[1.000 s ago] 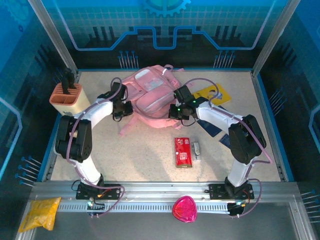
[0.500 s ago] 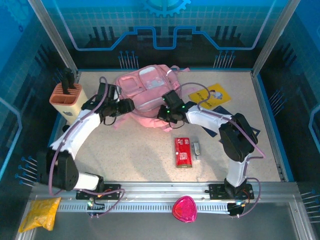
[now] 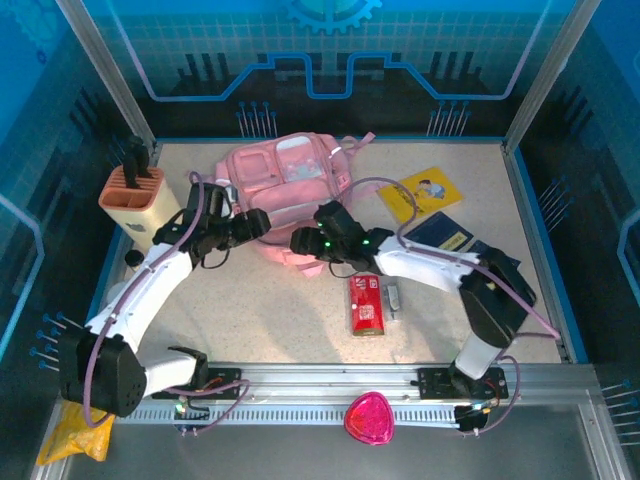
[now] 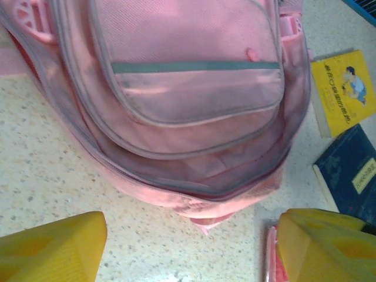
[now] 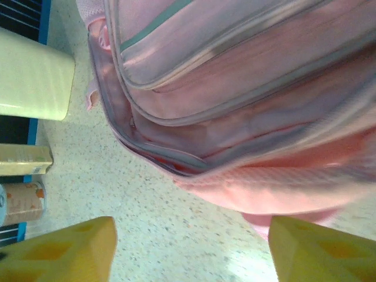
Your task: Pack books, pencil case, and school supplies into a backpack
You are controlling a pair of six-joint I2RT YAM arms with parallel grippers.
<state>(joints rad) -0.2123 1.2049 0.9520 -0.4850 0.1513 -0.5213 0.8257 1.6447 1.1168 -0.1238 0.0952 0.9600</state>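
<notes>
The pink backpack (image 3: 285,180) lies at the back middle of the table, its grey zip line facing both wrist cameras (image 4: 194,117) (image 5: 235,106). My left gripper (image 3: 262,222) is open at its near left edge, with nothing between its fingers (image 4: 53,249). At the bag's near edge my right gripper (image 3: 298,240) is open over bare table. The yellow book (image 3: 421,192) (image 4: 342,88) and the navy book (image 3: 440,234) (image 4: 349,170) lie to the right of the bag. The red pencil case (image 3: 366,303) and the small grey-white piece (image 3: 392,297) rest in front.
A beige knife block (image 3: 135,200) stands at the back left, also in the right wrist view (image 5: 32,76). A pink-red heart-shaped thing (image 3: 369,418) and a yellow plastic bag (image 3: 75,425) lie in front of the table's near rail.
The backpack has shifted left and turned, now more upright toward the back. Both grippers have moved toward the bag's near edge, the right one swinging left. The left arm has risen.
</notes>
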